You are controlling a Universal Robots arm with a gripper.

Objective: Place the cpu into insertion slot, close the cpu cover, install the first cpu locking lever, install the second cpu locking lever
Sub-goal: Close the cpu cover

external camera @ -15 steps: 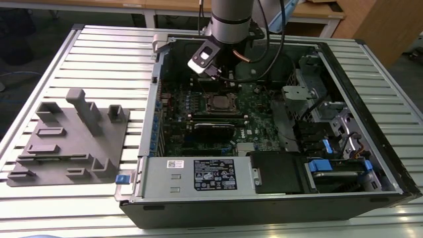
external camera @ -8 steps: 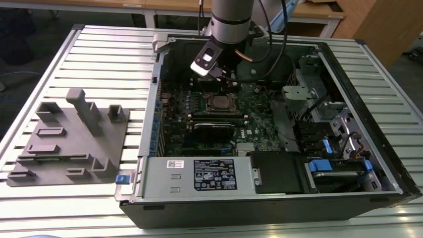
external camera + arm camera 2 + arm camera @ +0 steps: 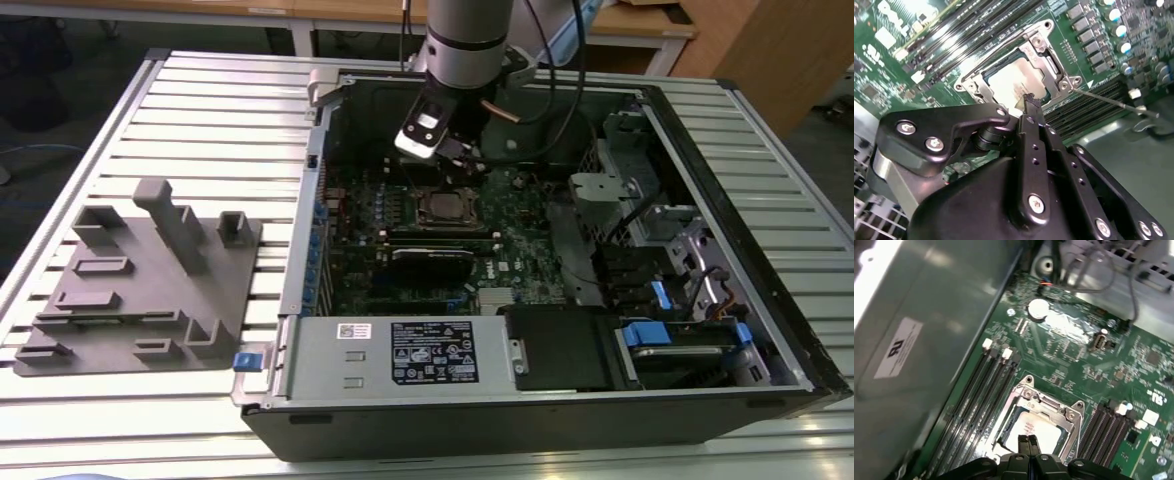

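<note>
Tool (image 3: 1029, 441) over the seated cpu (image 3: 1015, 82), tips pinched together on nothing.
On my feed the tool hangs just above one edge of the cpu, which lies flat in the insertion slot (image 3: 987, 74) under the lowered cpu cover (image 3: 1040, 49). A thin locking lever (image 3: 1114, 100) juts free beside it, over the green motherboard (image 3: 1079, 365).

Hardly any readable text or numbers anywhere.

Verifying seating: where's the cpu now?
In the second wrist view, the silvery-grey square cpu lies inside the silver metal cover frame, between black memory-slot rows.
</note>
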